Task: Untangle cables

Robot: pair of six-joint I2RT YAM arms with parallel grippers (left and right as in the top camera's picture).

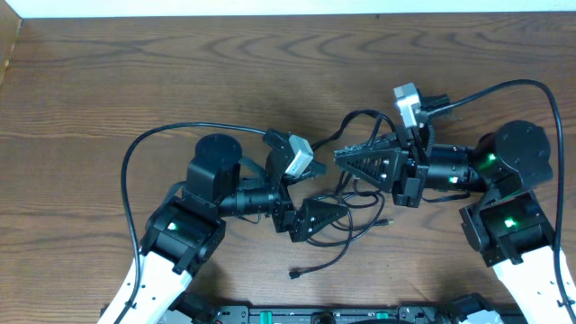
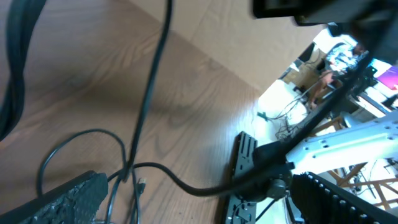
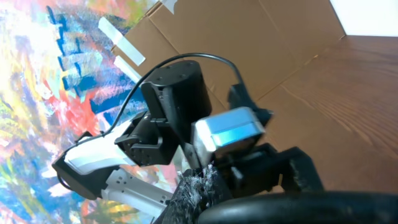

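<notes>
1. Wood-grain table (image 1: 108, 72) under both arms; cardboard (image 3: 249, 37) and a bright painted backdrop (image 3: 37, 93) beyond it in the right wrist view.
2. Bunched mid-table, slightly right of centre and between the two grippers: the cables (image 1: 360, 200), thin black cords in crossing loops. Not yet separated.
3. Trailing loose toward the near edge, apart from the bunch: one plug end (image 1: 294, 272). Lying just right of the bunch: a second small plug (image 1: 388, 220). Judged partly teased out, no more.
4. Set at the near-left side of the bunch: left gripper (image 1: 328, 218), jaws spread wide, holding nothing. Seen from the left wrist, a cord hanging above the wood between its fingers.
5. Poised at the far side of the bunch: right gripper (image 1: 342, 155), jaws pressed fully together. Arching up from beside its tip, one cord loop; cannot tell whether pinched or merely passing close.
6. Judged early to midway. Done: a couple of ends lying free. Left: opening the central crossings, drawing each cord clear of the others, laying them well apart.
7. Likely needed next: a firm hold on one strand and a pull away from the knot. Risk of tightening the loops if pulled across the bunch.
</notes>
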